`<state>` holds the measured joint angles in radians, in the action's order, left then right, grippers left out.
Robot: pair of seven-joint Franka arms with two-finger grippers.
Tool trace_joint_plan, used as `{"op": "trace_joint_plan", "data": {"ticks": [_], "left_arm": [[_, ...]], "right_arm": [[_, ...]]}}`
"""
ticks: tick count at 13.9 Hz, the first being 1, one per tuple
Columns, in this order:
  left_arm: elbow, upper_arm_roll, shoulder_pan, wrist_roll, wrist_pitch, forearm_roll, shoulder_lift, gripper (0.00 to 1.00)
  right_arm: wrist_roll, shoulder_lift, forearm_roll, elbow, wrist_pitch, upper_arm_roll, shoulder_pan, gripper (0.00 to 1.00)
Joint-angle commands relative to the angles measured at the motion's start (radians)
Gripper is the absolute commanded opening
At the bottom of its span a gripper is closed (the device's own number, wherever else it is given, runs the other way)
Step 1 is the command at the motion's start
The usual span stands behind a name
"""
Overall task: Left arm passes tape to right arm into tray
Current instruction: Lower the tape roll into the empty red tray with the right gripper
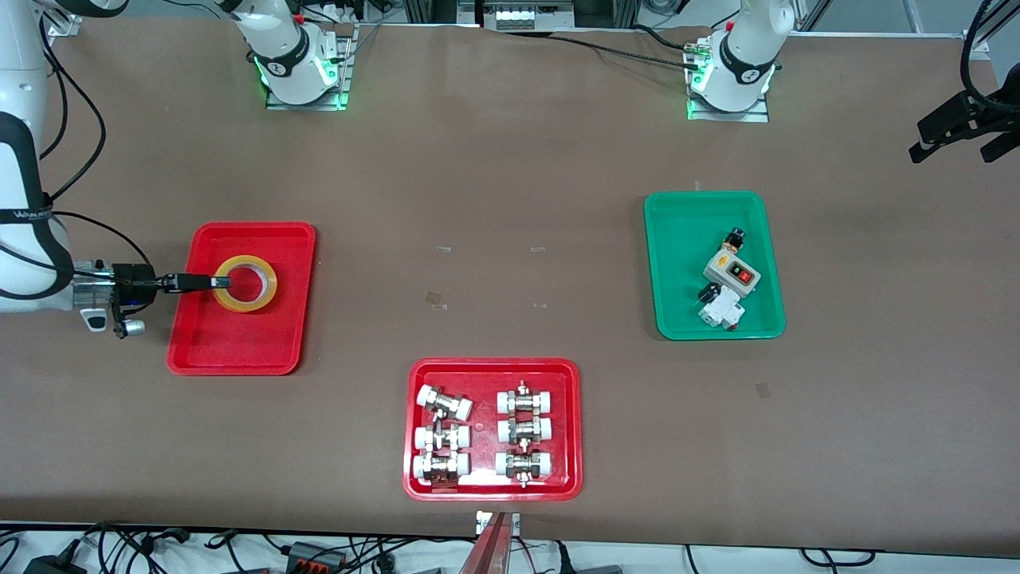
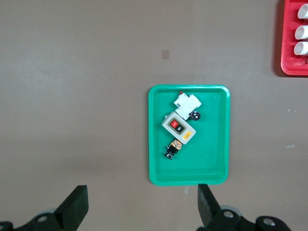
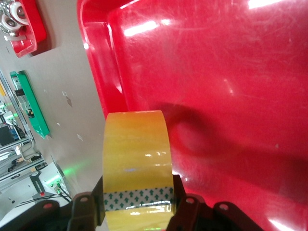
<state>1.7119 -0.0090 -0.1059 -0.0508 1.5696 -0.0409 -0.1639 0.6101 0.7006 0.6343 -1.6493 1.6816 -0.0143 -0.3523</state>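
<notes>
The yellow tape (image 1: pixel 245 283) lies flat, ring side up, over the plain red tray (image 1: pixel 239 343) at the right arm's end of the table. My right gripper (image 1: pixel 217 281) reaches in at a slant and is shut on the roll's wall. In the right wrist view the tape (image 3: pixel 137 154) sits between the two fingers (image 3: pixel 86 211), with the tray floor (image 3: pixel 226 72) and the roll's shadow just past it. I cannot tell whether the roll touches the floor. My left gripper (image 1: pixel 952 150) is open and empty, raised at the left arm's end of the table; its wrist view (image 2: pixel 143 209) shows it spread wide.
A green tray (image 1: pixel 677 239) holds a grey switch box (image 1: pixel 731 273) and small electrical parts; it also shows in the left wrist view (image 2: pixel 211 159). A red tray (image 1: pixel 494 375) of white-capped metal fittings lies nearest the front camera.
</notes>
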Motion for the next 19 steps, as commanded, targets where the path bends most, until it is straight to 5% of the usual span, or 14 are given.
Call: {"op": "trace_joint_plan", "data": {"ticks": [1, 2, 3, 11, 19], "left_arm": [[-0.054, -0.002, 0.0, -0.011, -0.026, 0.016, 0.044, 1.0], [-0.066, -0.003, 0.0, -0.011, -0.04, 0.016, 0.047, 1.0], [-0.07, -0.003, 0.0, -0.009, -0.048, 0.016, 0.047, 1.0], [-0.083, -0.016, 0.012, -0.001, -0.065, 0.085, 0.047, 1.0], [-0.078, -0.014, 0.006, 0.009, -0.049, 0.041, 0.046, 1.0]], "right_arm": [[0.027, -0.006, 0.015, 0.005, -0.003, 0.016, -0.02, 0.39], [0.025, -0.006, 0.015, 0.008, -0.003, 0.016, -0.019, 0.82], [0.025, -0.006, 0.015, 0.008, -0.003, 0.016, -0.019, 1.0], [0.028, -0.015, -0.062, 0.006, 0.062, 0.014, 0.055, 1.0], [0.008, -0.056, -0.278, 0.006, 0.148, 0.013, 0.141, 1.0]]}}
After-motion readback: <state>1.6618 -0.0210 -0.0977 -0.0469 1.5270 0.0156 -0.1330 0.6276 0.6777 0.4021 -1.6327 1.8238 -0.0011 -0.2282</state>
